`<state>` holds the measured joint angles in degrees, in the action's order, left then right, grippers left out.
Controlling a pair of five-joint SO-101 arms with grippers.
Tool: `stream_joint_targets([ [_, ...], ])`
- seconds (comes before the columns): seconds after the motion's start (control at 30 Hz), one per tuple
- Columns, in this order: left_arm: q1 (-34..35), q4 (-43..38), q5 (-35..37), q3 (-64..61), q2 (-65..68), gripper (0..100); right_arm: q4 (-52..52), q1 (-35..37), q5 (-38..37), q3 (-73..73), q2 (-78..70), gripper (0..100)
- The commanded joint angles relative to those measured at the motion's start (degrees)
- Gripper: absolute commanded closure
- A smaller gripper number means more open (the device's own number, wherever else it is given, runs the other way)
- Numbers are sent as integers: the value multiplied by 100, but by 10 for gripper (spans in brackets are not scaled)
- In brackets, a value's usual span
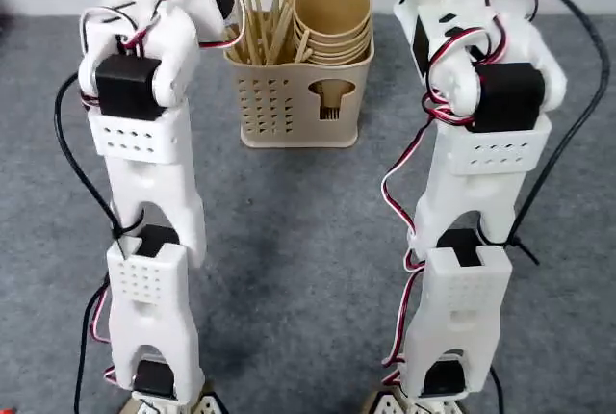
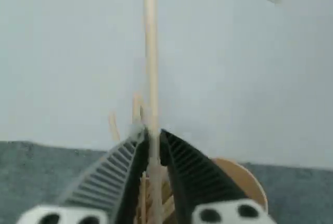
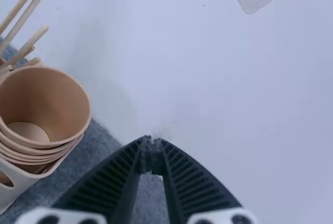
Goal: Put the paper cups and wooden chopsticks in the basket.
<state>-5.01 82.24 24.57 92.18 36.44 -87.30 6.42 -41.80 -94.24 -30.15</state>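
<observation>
A beige perforated basket [image 1: 289, 96] stands at the back centre of the grey mat. A stack of brown paper cups [image 1: 333, 17] fills its right compartment, and several wooden chopsticks [image 1: 258, 10] stand in its left one. My left gripper [image 2: 152, 138] is raised just beside the basket's left side and is shut on one upright chopstick [image 2: 151, 52]. The cup stack [image 2: 237, 177] shows behind its fingers. My right gripper [image 3: 151, 148] is shut on nothing, held up to the right of the basket, with the cups [image 3: 39, 112] and chopstick tips [image 3: 23, 10] off to its side.
A pale wall rises right behind the basket. Both white arms [image 1: 144, 193] [image 1: 476, 193] stretch from the front edge toward the back, with black and red cables looping off them. Grey mat [image 1: 298, 270] lies bare between them.
</observation>
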Motion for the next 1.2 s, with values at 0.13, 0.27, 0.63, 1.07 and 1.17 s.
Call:
stream_joint_targets([
  [0.13,-88,589,-360,426,-211,891,75,-13,44,-229,48,990],
  [0.27,-255,1046,-369,409,-431,894,75,-13,44,-229,40,990],
  [0.63,668,431,193,409,53,892,-119,-84,44,-229,75,990],
  [1.07,1468,1837,-826,391,97,893,-1587,-189,2752,1081,277,990],
  [1.17,1486,1837,-826,391,62,893,-1587,-391,3578,2242,549,990],
])
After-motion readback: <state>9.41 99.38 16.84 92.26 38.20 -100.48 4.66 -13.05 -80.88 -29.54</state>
